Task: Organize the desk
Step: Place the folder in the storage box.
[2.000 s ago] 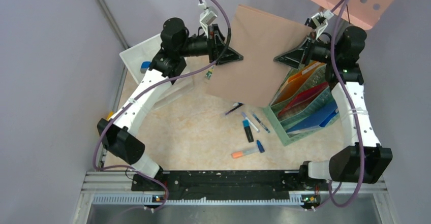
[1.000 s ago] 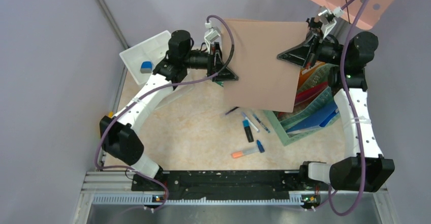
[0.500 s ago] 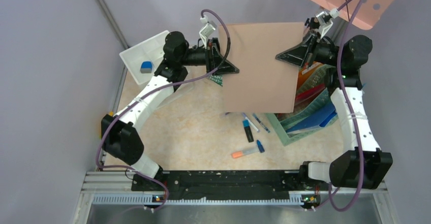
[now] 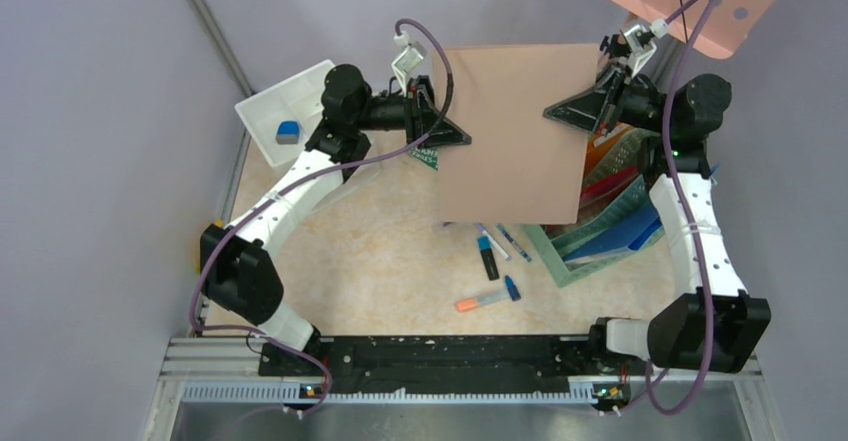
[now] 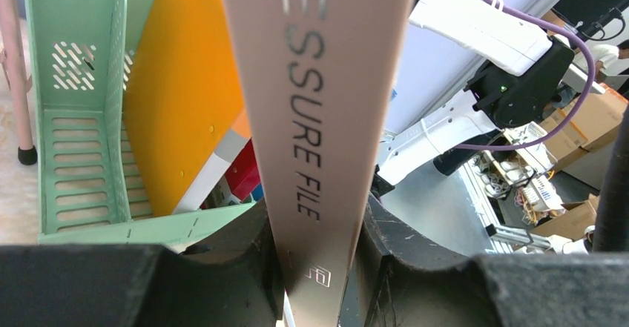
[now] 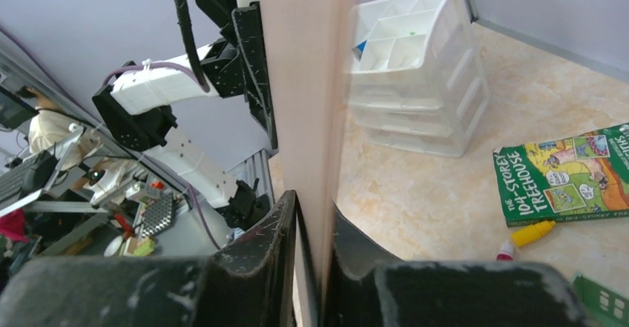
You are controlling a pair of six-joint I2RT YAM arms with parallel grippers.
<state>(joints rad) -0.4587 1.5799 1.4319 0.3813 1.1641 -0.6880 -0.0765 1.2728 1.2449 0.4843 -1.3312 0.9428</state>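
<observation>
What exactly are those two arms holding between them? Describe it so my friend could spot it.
At the far side of the desk, the left gripper and right gripper face each other. Clamped between them is a large flat file folder. Unlike the orange, red and blue folders standing in the green rack beside it, it is plain brown.

A brown file (image 4: 515,131) hangs upright between white drawers (image 4: 265,106) and a green rack (image 4: 557,259).
</observation>
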